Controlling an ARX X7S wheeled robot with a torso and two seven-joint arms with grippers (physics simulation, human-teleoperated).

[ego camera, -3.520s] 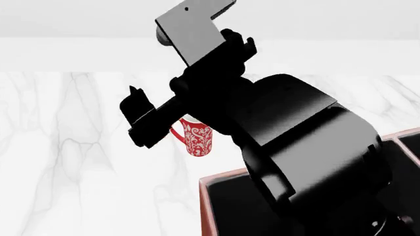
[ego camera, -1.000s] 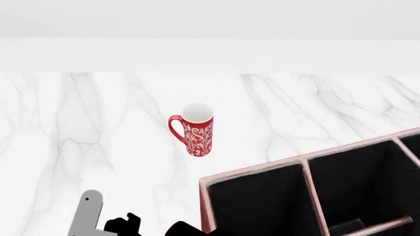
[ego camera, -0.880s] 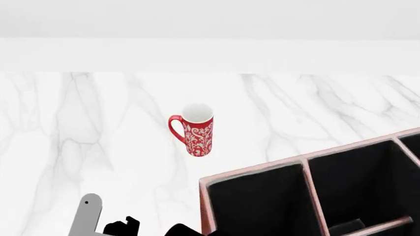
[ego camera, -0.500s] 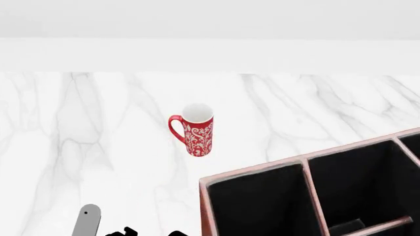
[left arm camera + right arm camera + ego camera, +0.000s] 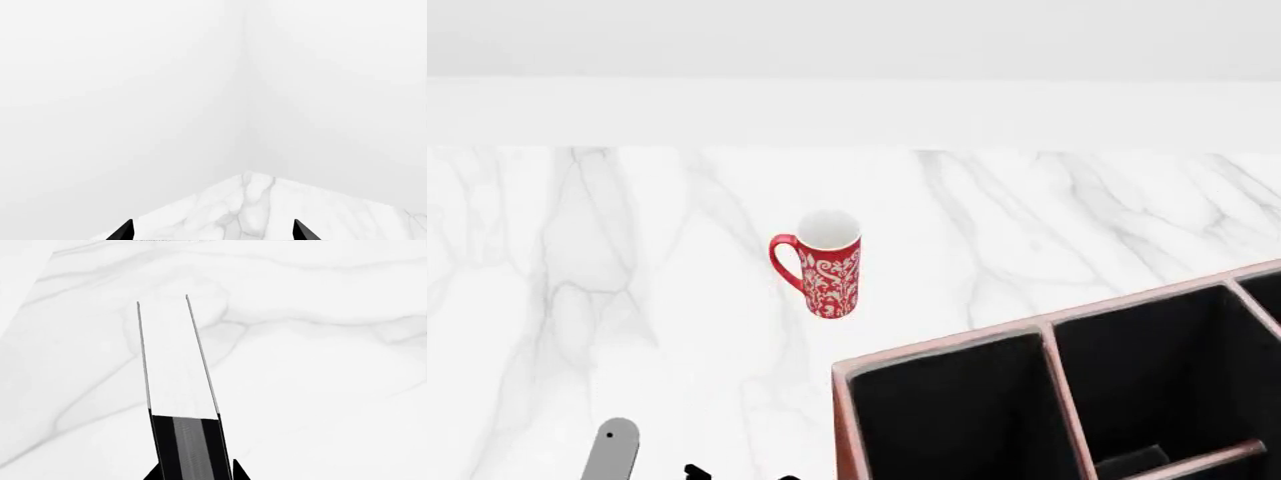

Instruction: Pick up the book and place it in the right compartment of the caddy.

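- We see the white marble counter (image 5: 587,260) filling most of the head view, with a pale wall behind it.
- The caddy (image 5: 843,420) stands at the near right of the counter in the head view; its reddish-brown side, pinkish rim and black compartments show, and it is cut by the picture edge.
- The book (image 5: 175,360) shows only in the right wrist view, edge-on, with white pages between thin black covers, above the counter.
- The right gripper (image 5: 193,470) is closed on the book at its lower end; one fingertip (image 5: 155,474) presses each cover.
- The red patterned mug (image 5: 823,263) stands upright on the counter, well apart from the caddy.
- The left gripper (image 5: 212,232) has its two black tips spread wide with nothing between them.
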